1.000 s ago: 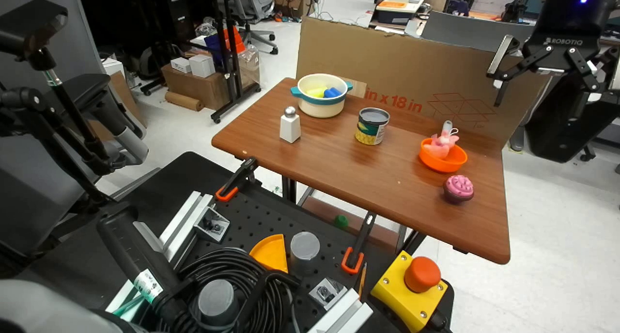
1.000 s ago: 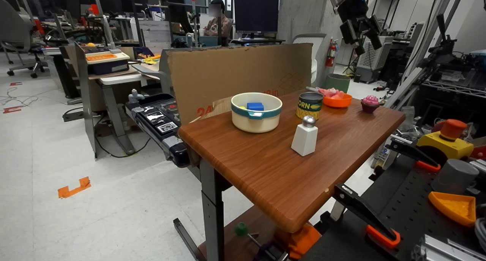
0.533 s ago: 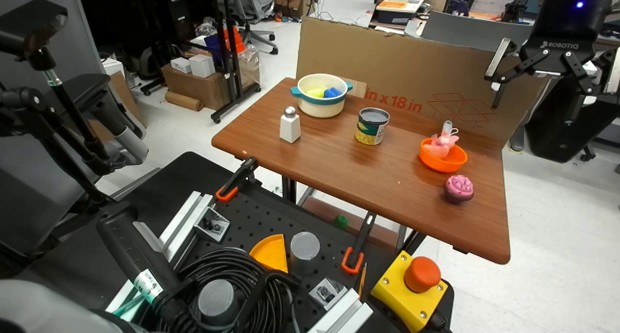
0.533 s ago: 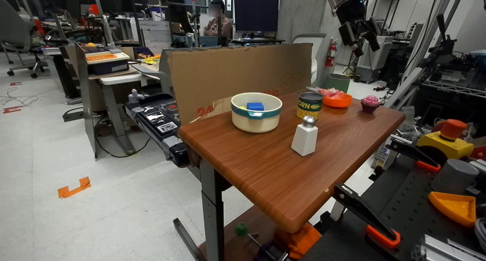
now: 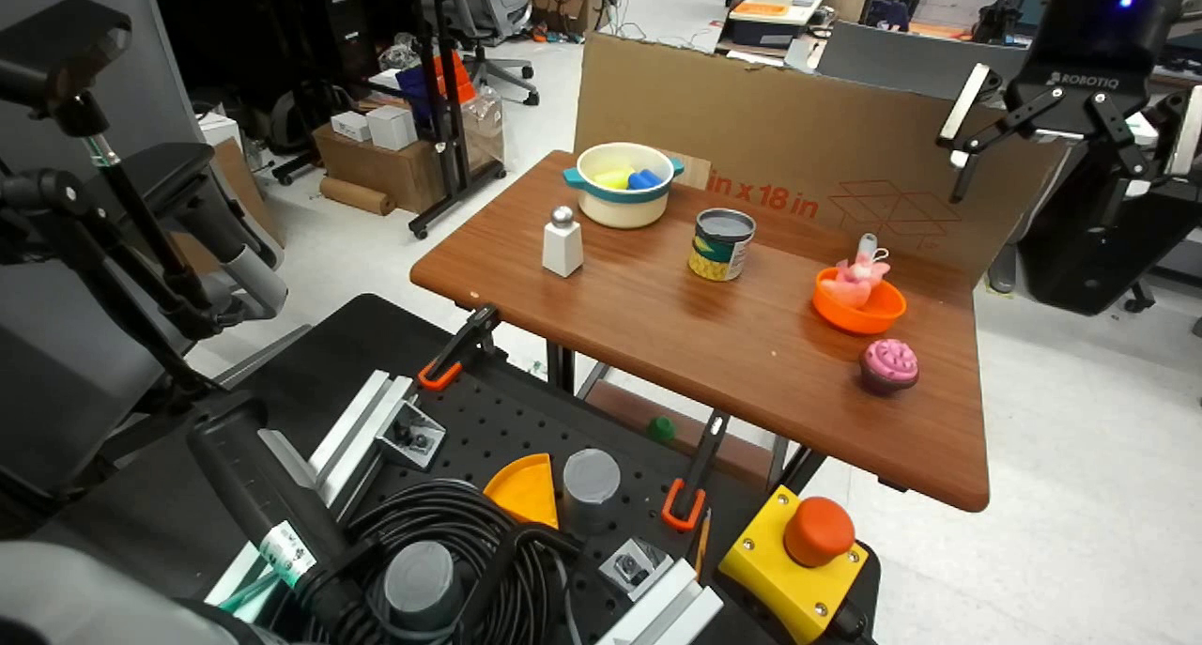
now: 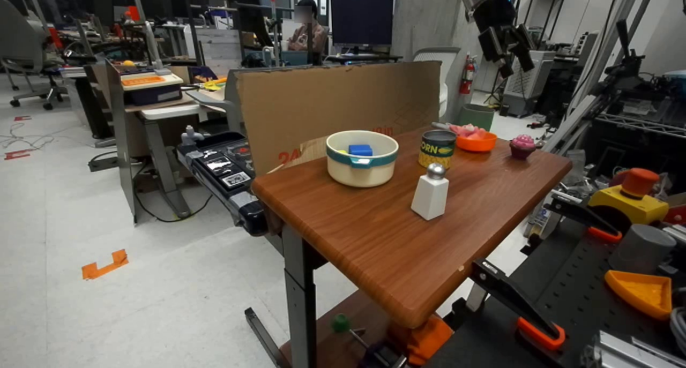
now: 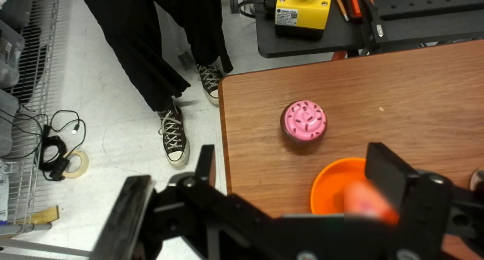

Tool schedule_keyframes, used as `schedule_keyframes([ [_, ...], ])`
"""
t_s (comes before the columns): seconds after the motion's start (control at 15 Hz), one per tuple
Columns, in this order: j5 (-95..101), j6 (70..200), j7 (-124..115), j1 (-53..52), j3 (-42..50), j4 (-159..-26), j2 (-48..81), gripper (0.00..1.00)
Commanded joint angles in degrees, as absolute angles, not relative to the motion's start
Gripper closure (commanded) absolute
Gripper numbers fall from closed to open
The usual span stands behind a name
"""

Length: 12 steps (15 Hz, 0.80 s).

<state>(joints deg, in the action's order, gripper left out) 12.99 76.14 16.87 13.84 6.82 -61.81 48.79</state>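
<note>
Jaws spread wide, the gripper point(image 7: 292, 159) hangs well above the worktop point(image 5: 714, 345) by a short edge, closest to an orange bowl point(image 5: 850, 320), where a pink object point(image 5: 850, 285) lies (its shape is hard to read), and a pink-topped cupcake point(image 7: 305, 120) near that bowl, towards the corner facing the yellow button box point(image 7: 306, 10). A corn can point(image 5: 719, 251) stands around mid-worktop, nearer the long edge by the cardboard sheet point(image 5: 714, 110); towards the opposite short edge are a white shaker point(image 6: 430, 196) and, by the cardboard-side corner, a cream pot point(image 6: 362, 174) holding yellow and blue pieces point(image 5: 644, 179).
</note>
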Motion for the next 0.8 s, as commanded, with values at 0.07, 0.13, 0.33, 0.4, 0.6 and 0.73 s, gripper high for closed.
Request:
schedule_keyframes([
  [0.07, 12.12, 73.85, 18.86, 14.55, 5.97, -58.58, 50.19, 0.00],
  [0.13, 12.07, 73.76, 19.18, 14.56, 5.90, -58.53, 50.16, 0.00],
  [0.33, 11.58, 72.38, 21.10, 14.84, 5.45, -58.02, 50.26, 0.00],
  [0.4, 11.42, 71.73, 21.73, 14.94, 5.31, -57.83, 50.31, 0.00],
  [0.6, 10.52, 69.67, 23.57, 15.39, 4.79, -57.21, 50.45, 0.00],
  [0.73, 10.24, 68.64, 24.33, 15.59, 4.60, -56.67, 50.62, 0.00],
])
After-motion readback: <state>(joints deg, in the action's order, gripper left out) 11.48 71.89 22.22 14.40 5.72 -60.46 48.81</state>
